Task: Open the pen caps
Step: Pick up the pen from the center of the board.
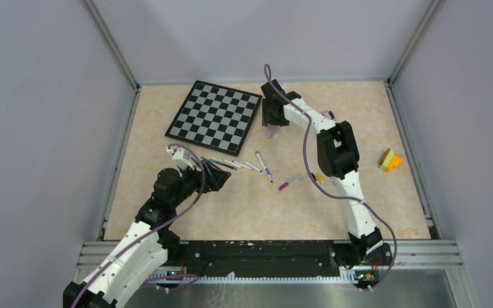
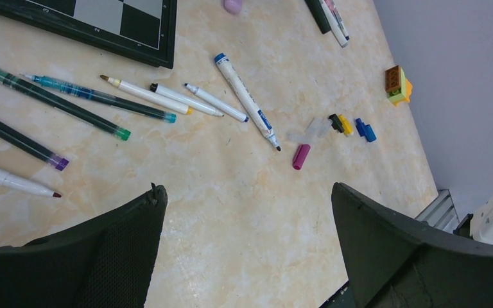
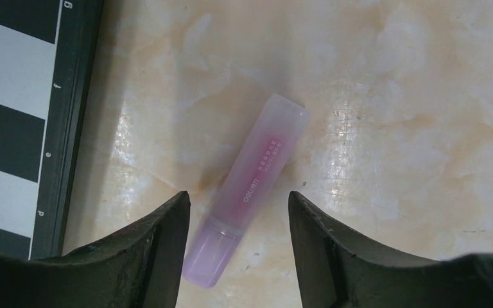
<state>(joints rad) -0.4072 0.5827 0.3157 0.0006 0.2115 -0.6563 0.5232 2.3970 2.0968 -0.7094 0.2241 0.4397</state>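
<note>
1. Off the right edge of the chessboard (image 1: 214, 117), my right gripper (image 3: 239, 205) hangs low over the table (image 1: 244, 205). Its jaws stand apart, straddling the pink pen (image 3: 257, 173) without clamping it. One finger (image 3: 167, 237) stands very close to the pen's side.
2. The pink pen lies flat and slanted, just beside the chessboard's frame. Its paler end, set off by a seam, lies between my fingers.
3. On the near side of the chessboard, my left gripper (image 2: 247, 189) is fully spread and holds nothing.
4. Along the chessboard's near edge the other pens (image 2: 167, 99) lie in a loose row, several with bare tips.
5. To the near right of the chessboard, beyond that row, loose caps (image 2: 301, 156) lie close together: magenta, clear, black, yellow and blue.
</note>
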